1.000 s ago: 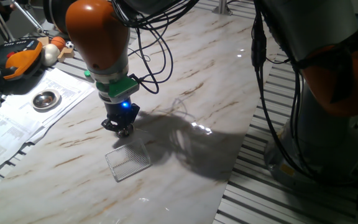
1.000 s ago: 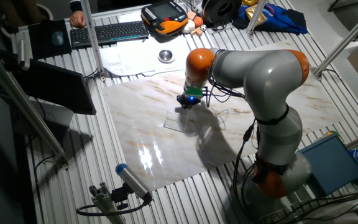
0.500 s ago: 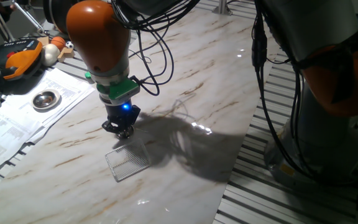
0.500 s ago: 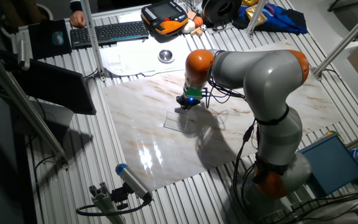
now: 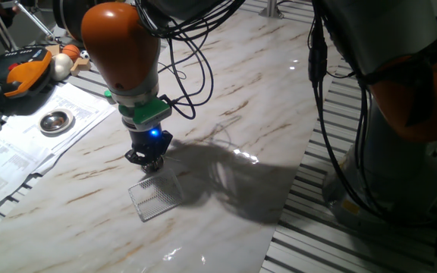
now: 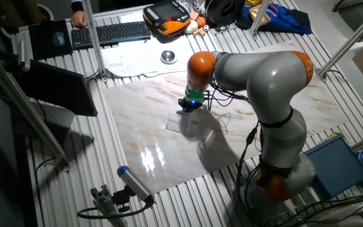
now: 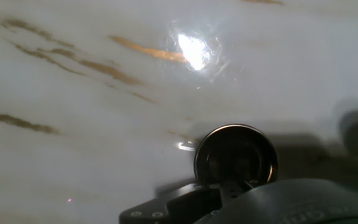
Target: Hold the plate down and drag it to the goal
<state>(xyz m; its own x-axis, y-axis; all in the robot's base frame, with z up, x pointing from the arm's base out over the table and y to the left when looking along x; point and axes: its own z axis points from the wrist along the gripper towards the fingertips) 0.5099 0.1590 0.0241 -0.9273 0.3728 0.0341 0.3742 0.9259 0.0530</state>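
The plate (image 7: 235, 155), a small shiny silver disc with a dark centre, lies on the marble tabletop right under my fingertips in the hand view. In one fixed view my hand hides it, in the other only partly. My gripper (image 5: 149, 161) is shut and points straight down, with its tips on the disc; it also shows in the other fixed view (image 6: 188, 108) and in the hand view (image 7: 232, 185). The goal (image 5: 156, 197), a pale mesh rectangle with one upturned edge, lies flat just in front of the gripper, and shows in the other fixed view (image 6: 176, 122) too.
A larger metal dish (image 5: 55, 120) sits on printed paper sheets (image 5: 17, 148) at the left. An orange hand-held controller (image 5: 23, 73) and a keyboard (image 6: 109, 33) lie beyond. Thin cables (image 5: 230, 136) trail on the marble to the right of the gripper.
My gripper and the plate have slid a little across the marble toward the mesh piece. Nothing else has moved.
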